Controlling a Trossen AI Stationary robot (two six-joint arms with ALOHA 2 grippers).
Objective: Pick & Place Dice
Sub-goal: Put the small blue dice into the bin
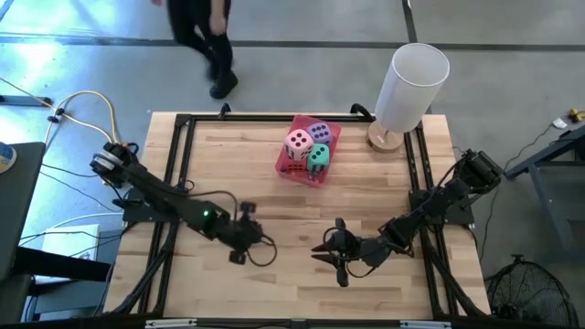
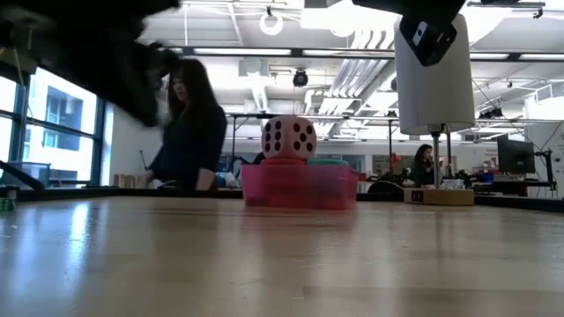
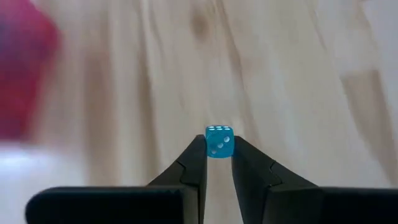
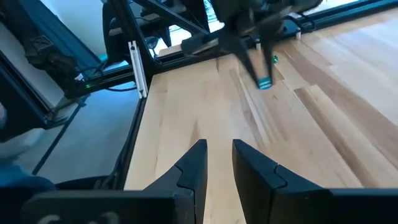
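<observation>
In the high view, the left gripper is seen low over the near left part of the table, and the right gripper over the near middle; how far the fingers are spread cannot be told from here. A pink tray stands at the far middle, holding a pink die, a purple die and a teal die; something red is glimpsed beneath the pink die. A white cylinder stands at the far right corner. A person is cut off by the upper edge.

In the low view, the pink die is seen rising above the tray, with a teal edge beside it. Dark arm parts are blurred at upper left.

In the left wrist view, a small blue die is pinched between the fingertips of the left gripper, above bare wood. A red blur at the edge cannot be identified.

In the right wrist view, the right gripper is shown with its fingers a narrow gap apart, holding nothing. Farther off, the left gripper is motion-blurred, a teal speck at its tips.
</observation>
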